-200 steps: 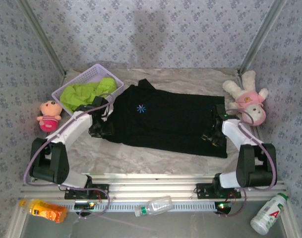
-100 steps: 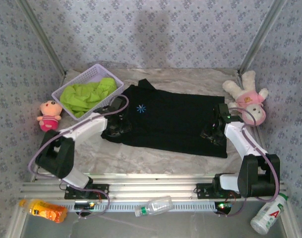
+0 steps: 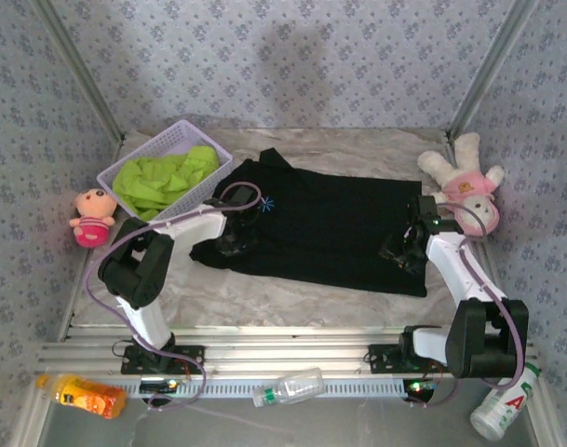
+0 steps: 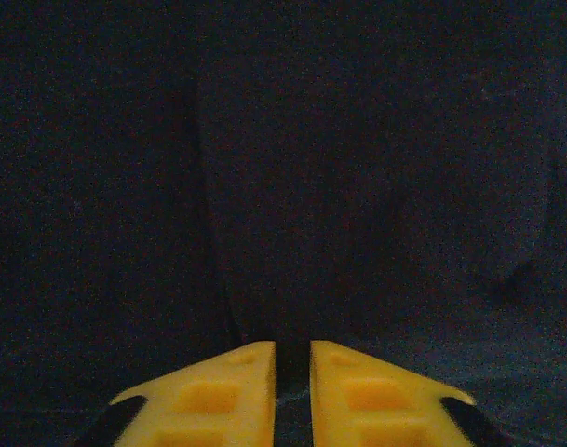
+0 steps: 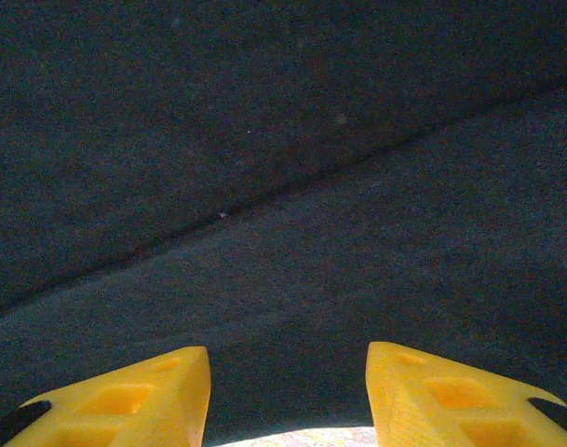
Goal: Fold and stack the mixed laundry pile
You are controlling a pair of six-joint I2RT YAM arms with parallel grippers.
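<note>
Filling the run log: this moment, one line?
left gripper: pinched on black T-shirt | right gripper: open over its edge | lime-green T-shirt: in basket

**Left arm swung inward over the shirt; right gripper raised slightly**

Your left gripper (image 3: pixel 235 240) has left the sleeve edge near the lavender basket (image 3: pixel 139 149). It has travelled right across the black T-shirt (image 3: pixel 330 223) and now sits just beside the light-blue mark (image 3: pixel 268 205). Its elbow has swung in toward the table's middle. Your right arm's elbow has dropped toward the near edge, and the right gripper (image 3: pixel 400 250) has risen slightly.
</note>
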